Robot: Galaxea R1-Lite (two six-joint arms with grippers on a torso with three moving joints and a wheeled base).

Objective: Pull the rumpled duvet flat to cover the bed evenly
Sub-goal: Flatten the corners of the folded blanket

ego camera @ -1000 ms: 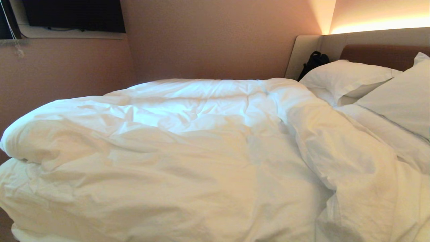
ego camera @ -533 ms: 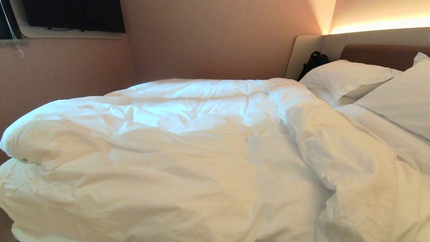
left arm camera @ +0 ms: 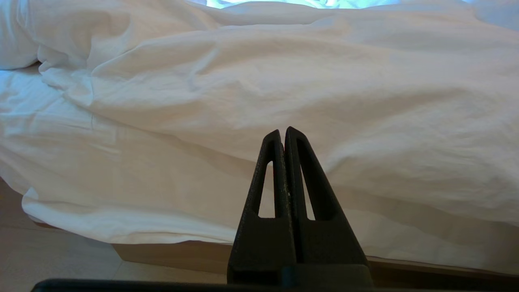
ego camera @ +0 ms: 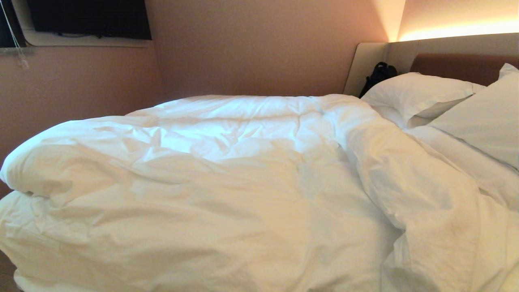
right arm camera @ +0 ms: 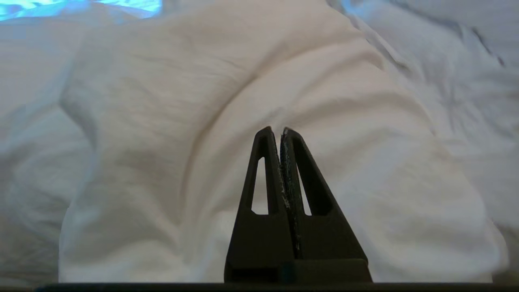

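Your left claw point(left arm camera: 282, 132) is pressed closed on nothing, level with the duvet's point(ego camera: 211, 182) hanging edge; below it a strip of the bed's point(left arm camera: 174, 253) wooden base and some floor show. The duvet lies bunched across the bed, hiding the mattress. Your right claw point(right arm camera: 277, 132) is likewise closed and empty before a raised fold. Two pillows point(ego camera: 417, 95) are at right, the nearer one cut off.
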